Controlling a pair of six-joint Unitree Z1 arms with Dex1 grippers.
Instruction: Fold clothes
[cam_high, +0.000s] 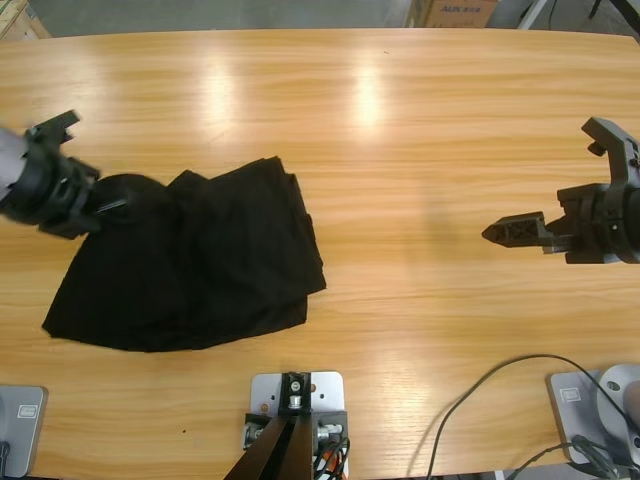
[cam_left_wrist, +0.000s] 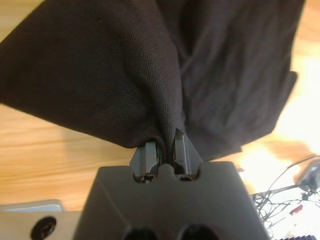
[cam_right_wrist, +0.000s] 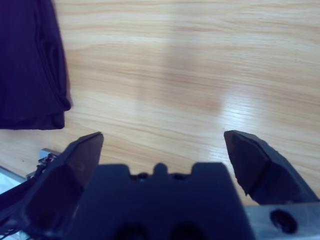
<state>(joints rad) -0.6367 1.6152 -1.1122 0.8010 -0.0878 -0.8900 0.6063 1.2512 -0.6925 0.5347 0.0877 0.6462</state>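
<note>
Pinching shirt (cam_high: 190, 265) edge: left gripper (cam_left_wrist: 165, 147) | right gripper (cam_right_wrist: 162, 150) well apart (agape)

The left arm (cam_high: 25, 175) reaches in from the table's left edge, its wrist angled toward the middle. The left gripper (cam_left_wrist: 165, 145) has its two black jaws pressed nearly together, pinching a fold of the black polo shirt (cam_high: 190, 265) between them. The right arm (cam_high: 610, 215) enters from the right edge and points leftward, hovering over bare wood well apart from the shirt. The right gripper (cam_right_wrist: 162, 147) has its jaws spread wide, with nothing between them.
</note>
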